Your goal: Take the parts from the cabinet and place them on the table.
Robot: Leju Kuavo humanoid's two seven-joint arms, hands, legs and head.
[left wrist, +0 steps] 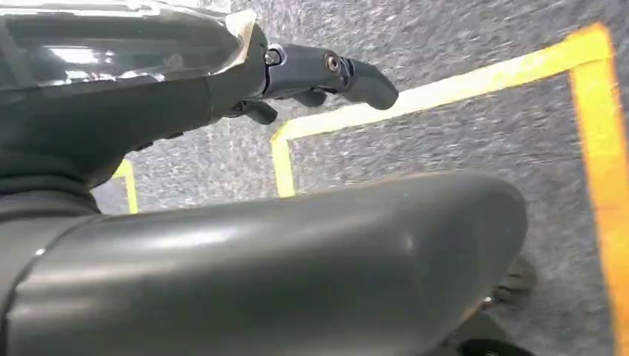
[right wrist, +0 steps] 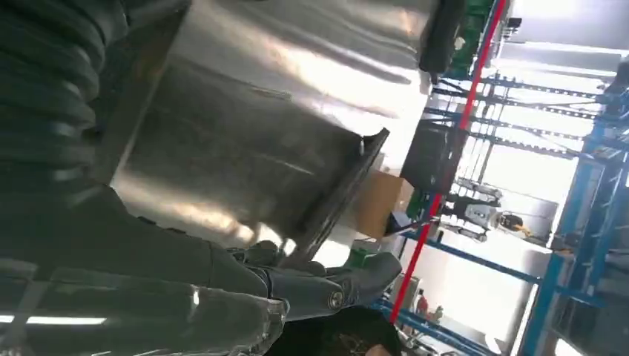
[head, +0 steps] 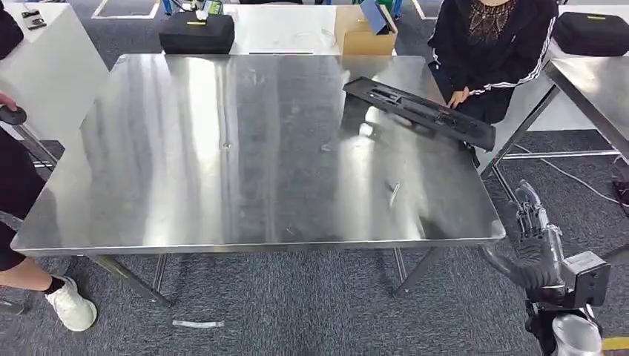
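table (head: 222, 148): glossy brushed metal | part (head: 419, 111): matt black, probably plastic

Steel table (right wrist: 245, 126); long black part (right wrist: 337, 193) on its far edge; cardboard box (right wrist: 378, 204) beyond; right hand (right wrist: 311, 285), empty.

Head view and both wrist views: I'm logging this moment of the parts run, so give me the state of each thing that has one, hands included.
Long black part: lying on the table's far right corner, one end overhanging, a person's hand on it.
Steel table: carries the part.
Right hand: empty, fingers apart, low off the table's near right corner.
Left hand: hanging over the carpet, holding nothing.
Cardboard box: flap up, on the far table.
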